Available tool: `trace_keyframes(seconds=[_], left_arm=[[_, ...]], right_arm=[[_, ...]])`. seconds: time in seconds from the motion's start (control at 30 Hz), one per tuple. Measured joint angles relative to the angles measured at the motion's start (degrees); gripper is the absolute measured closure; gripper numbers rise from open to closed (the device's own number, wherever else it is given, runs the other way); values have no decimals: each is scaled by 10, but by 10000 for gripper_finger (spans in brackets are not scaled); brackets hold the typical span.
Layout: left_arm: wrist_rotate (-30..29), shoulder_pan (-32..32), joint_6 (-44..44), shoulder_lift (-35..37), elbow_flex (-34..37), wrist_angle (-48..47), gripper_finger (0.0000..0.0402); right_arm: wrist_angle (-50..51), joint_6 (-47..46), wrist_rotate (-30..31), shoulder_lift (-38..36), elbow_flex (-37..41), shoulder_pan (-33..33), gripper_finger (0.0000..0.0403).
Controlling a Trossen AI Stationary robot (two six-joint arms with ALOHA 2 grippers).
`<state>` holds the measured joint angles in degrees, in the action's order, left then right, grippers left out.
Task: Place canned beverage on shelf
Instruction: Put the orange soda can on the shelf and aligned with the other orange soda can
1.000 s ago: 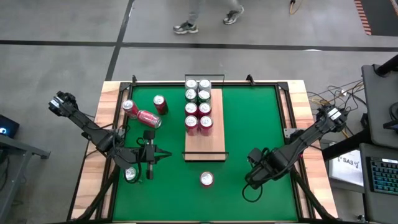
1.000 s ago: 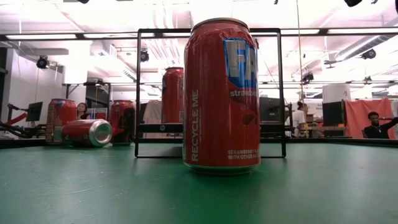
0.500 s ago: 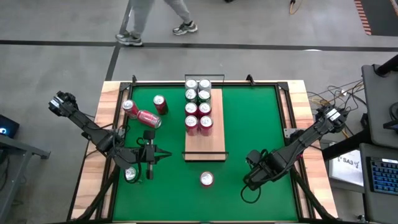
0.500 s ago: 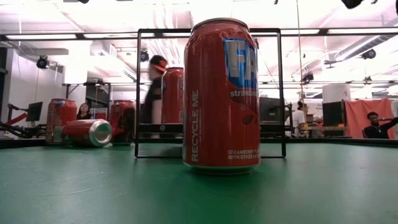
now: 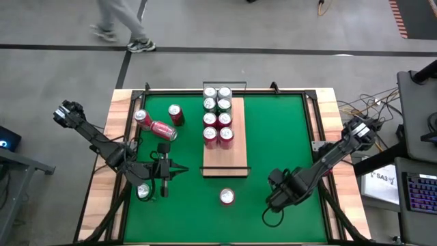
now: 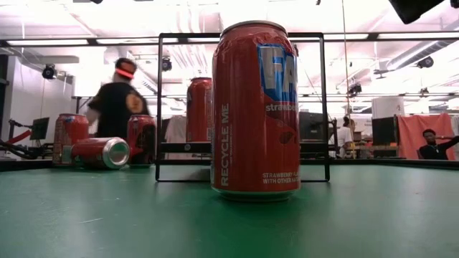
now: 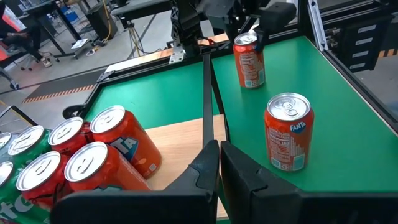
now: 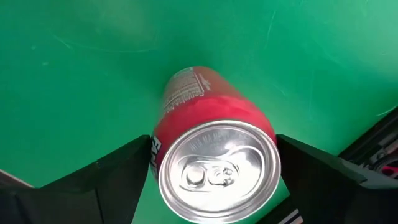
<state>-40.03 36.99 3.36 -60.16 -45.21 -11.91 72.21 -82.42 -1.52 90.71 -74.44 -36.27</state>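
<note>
- While the loose can stands upright near the table's near edge, just off the shelf's near end, we see the right arm hanging above it and off toward the right edge, its jaws spread wide and holding nothing.
- From the right wrist view we look down on another can's lid with a jaw showing on either side, yet the jaws are still closing on it, so we judge the grasp not yet made.
- Our left arm waits near the shelf's left side, jaws pressed together and empty.
- Risk one, as we judge it: closing off-centre or too high on the can could tip it or send it rolling across the table.
- Risk two: a black rail frames the shelf's near end, and a can carried too low could clip it.
- Risk three: setting down too close to the standing cans could knock them over like skittles.
- We count eight cans on the shelf, two abreast and four deep, crowded at its far end; the farther ones look green, the nearer ones red.
- Its near half is bare wood, which we judge roomy enough for this can.
- Three more cans sit off the shelf toward the far left corner, one on its side.
</note>
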Motion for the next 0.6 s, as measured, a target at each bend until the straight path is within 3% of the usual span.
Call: trace_keyframes(seconds=[0.23, 0.6], left_arm=[[0, 0, 0, 0, 0, 5, 402], [0, 0, 1, 0, 0, 43, 402]], right_arm=[[0, -15, 0, 5, 0, 0, 116], [68, 17, 27, -6, -61, -3, 117]])
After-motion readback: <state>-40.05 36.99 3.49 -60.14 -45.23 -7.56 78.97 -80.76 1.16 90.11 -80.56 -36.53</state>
